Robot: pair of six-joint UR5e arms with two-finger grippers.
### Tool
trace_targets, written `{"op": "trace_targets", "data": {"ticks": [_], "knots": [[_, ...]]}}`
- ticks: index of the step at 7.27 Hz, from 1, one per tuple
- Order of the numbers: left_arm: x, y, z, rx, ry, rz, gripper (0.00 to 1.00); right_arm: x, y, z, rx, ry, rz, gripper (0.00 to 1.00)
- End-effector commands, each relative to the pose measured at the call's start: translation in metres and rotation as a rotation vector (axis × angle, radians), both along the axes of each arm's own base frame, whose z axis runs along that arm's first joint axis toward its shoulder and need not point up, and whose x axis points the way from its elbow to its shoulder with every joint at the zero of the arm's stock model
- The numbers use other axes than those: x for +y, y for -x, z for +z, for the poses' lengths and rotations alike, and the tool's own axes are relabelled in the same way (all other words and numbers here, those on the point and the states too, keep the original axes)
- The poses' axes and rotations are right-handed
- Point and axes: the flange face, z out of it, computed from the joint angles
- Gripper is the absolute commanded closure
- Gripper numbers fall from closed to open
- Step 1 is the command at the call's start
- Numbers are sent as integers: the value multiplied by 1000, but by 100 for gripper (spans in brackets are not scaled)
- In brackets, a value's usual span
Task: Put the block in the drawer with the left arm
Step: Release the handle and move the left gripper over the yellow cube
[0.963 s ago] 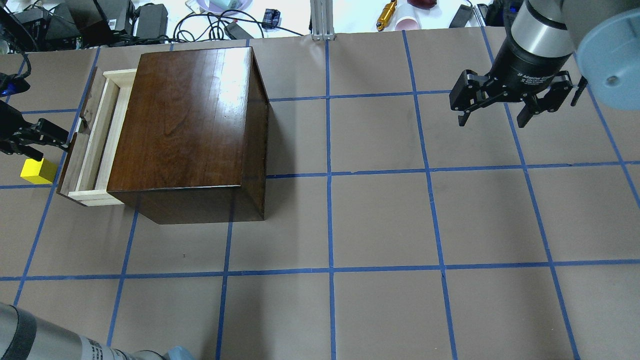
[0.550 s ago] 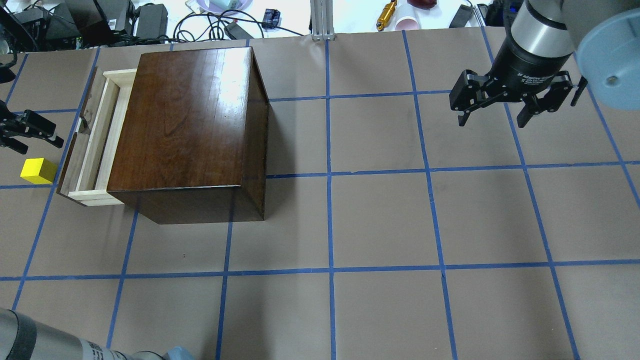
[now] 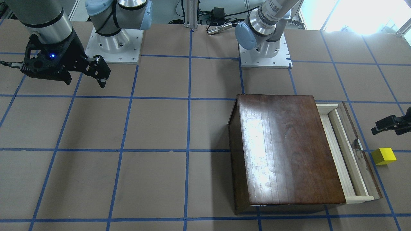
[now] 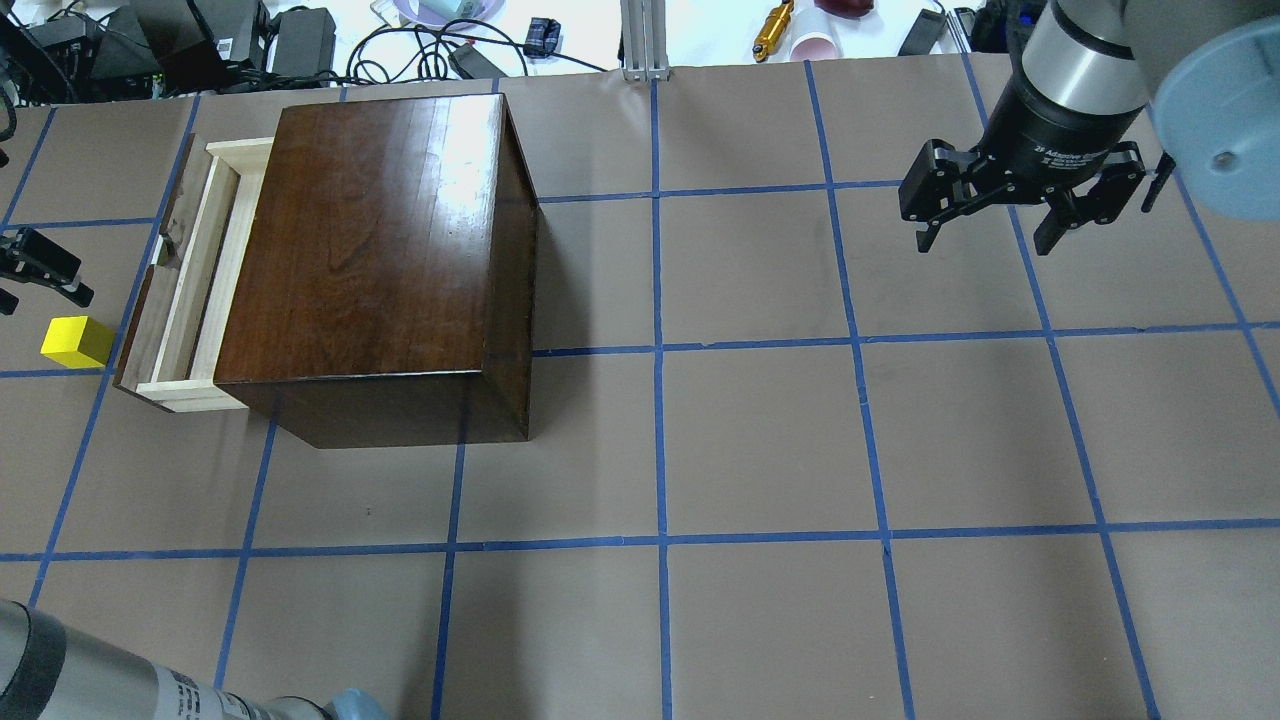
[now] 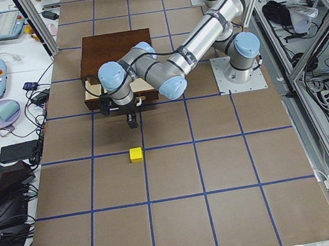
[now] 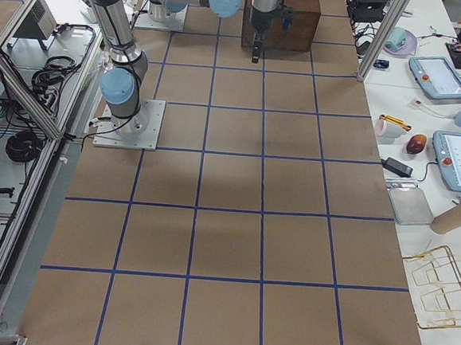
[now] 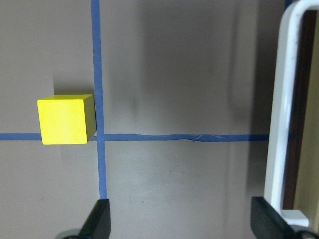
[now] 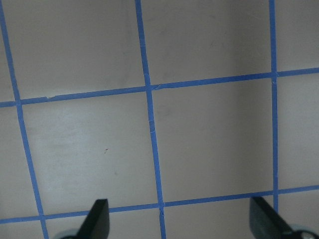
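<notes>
My left fingers (image 7: 99,221) are spread wide and empty, hovering beside the drawer (image 4: 190,290). The block (image 7: 65,119) sits on the table (image 4: 760,440) just outside the drawer's front. I judge this the pick-up step: centre over the block, descend, close.

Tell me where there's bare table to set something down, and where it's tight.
Bare: the whole stretch between the box and the right gripper, and all the squares nearer the robot. Tight: the strip beside the open drawer, where the block sits and the left gripper hovers. Cables crowd the edge beyond the box.
</notes>
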Motion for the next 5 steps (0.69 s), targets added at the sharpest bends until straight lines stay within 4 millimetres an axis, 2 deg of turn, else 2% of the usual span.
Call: {"op": "trace_targets", "data": {"ticks": [1,3,5], "knots": [[7,-41,-25,-6,17,-39,0,0,0,0,0,0,0,0],[0,-69,-44,-26,41,-51,0,0,0,0,0,0,0,0],[-14,-82,-79,-29,51,-70,0,0,0,0,1,0,0,0]]}}
